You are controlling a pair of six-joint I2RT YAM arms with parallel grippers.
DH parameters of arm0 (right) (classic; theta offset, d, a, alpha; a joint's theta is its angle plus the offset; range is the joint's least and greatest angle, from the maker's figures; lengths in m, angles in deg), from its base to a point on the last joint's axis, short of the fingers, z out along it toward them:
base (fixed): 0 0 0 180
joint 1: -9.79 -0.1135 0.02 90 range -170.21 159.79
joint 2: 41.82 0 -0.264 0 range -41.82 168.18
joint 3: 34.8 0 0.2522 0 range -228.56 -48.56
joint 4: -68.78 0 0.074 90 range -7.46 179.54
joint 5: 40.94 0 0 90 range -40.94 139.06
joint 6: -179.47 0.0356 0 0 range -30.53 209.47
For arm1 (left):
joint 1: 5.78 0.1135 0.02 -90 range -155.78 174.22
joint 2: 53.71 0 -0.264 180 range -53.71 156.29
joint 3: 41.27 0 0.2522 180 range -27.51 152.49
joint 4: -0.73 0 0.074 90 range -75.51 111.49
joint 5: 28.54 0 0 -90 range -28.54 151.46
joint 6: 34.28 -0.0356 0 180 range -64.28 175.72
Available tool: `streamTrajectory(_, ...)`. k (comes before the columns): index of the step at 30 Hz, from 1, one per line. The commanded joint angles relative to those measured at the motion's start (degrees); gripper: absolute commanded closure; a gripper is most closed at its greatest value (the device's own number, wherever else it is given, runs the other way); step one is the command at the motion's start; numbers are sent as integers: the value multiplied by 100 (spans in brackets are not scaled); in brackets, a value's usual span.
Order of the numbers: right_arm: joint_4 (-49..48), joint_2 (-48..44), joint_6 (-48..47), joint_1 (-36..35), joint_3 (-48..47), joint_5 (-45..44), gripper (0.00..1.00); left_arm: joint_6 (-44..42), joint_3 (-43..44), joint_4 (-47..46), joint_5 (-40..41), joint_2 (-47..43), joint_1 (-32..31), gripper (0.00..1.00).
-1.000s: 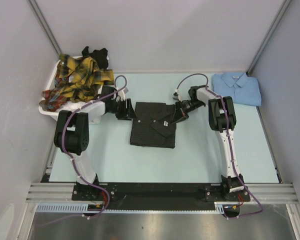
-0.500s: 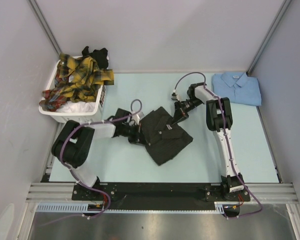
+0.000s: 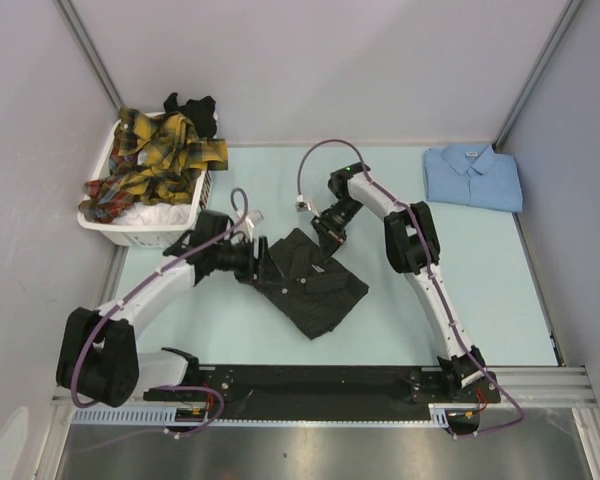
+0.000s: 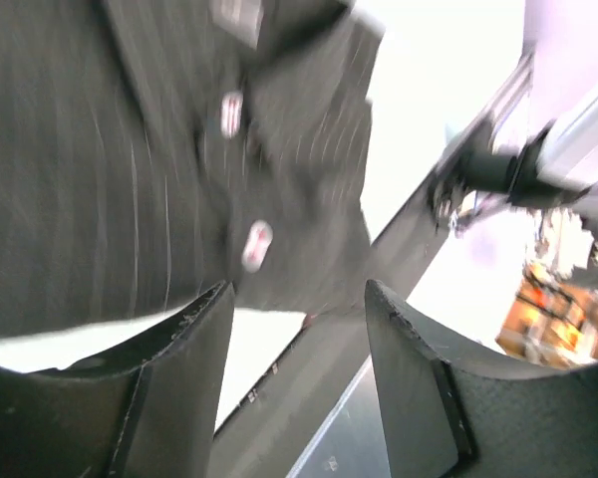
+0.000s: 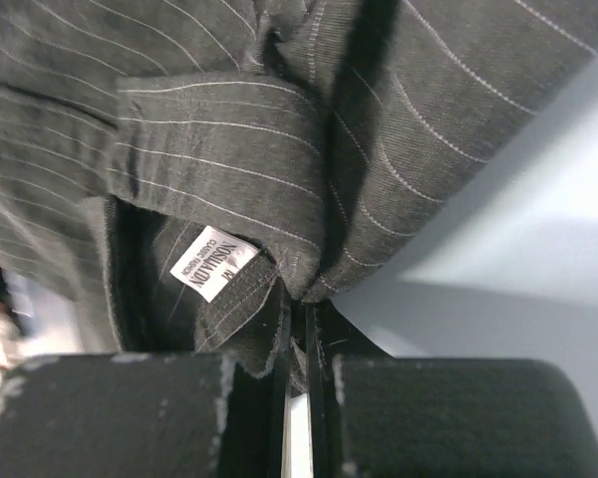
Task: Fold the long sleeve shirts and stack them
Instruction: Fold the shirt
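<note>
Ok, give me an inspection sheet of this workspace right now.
Surface: pale green table, no spills seen.
Job's things: charcoal pinstriped shirt mid-table, askew; light blue shirt folded far right; plaid shirts heaped in white basket.
Clutter: black garment at the basket's far rim.
End effectors: left end effector open beside the charcoal shirt; right end effector shut on it near the collar label.
Cables: purple cables loop along both arms.
Surroundings: grey walls, metal rail.
</note>
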Motion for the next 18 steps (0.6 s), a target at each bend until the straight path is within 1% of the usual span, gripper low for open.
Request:
streamTrajectory(1, 276, 213, -941, -623, -671, -1041, 100, -551, 713, 621, 98, -24, 643, 40)
streamTrajectory(2, 102, 196, -916, -684, -803, -1102, 100, -569, 696, 595, 29, 11, 741, 41)
streamTrajectory(3, -318, 117, -881, -729, -796, -1320, 100, -613, 687, 586, 11, 98, 803, 41)
streamTrajectory(5, -619, 38, -1021, -782, -796, -1628, 100, -718, 722, 630, 72, 160, 944, 41)
streamTrajectory(7, -857, -111, -1223, -799, -770, -1753, 99, -736, 748, 586, 203, 196, 979, 40)
streamTrajectory(8, -1006, -173, -1180, -808, -726, -1893, 94, -754, 783, 551, 387, 204, 988, 40)
streamTrajectory(9, -1399, -269, -1119, -808, -604, -1981, 88, -736, 783, 507, 484, 231, 997, 39)
streamTrajectory(10, -1647, -497, -979, -782, -533, -2043, 74, -719, 766, 463, 520, 248, 1032, 39)
streamTrajectory(11, -2171, -664, -577, -730, -454, -2061, 63, -727, 766, 376, 564, 283, 1058, 39)
streamTrajectory(12, -2342, -822, -286, -555, -401, -2000, 54, -745, 783, 366, 643, 318, 1067, 39)
streamTrajectory(13, -2483, -1111, 13, -466, -400, -1939, 43, -780, 801, 375, 713, 380, 1076, 39)
streamTrajectory(14, -2580, -1253, 668, -370, -400, -1781, 39, -911, 871, 366, 810, 415, 1085, 39)
streamTrajectory(15, -2572, -1376, 1023, -151, -392, -1658, 38, -990, 897, 358, 880, 450, 1085, 39)
streamTrajectory(16, -2546, -1534, 1366, -36, -226, -1491, 36, -1069, 924, 340, 924, 520, 1085, 39)
streamTrajectory(17, -2537, -1832, 1778, 105, -51, -1072, 34, -1209, 976, 279, 951, 547, 1094, 39)
streamTrajectory(18, -2563, -2035, 2496, 245, 256, -842, 32, -1263, 1003, 244, 977, 582, 1094, 39)
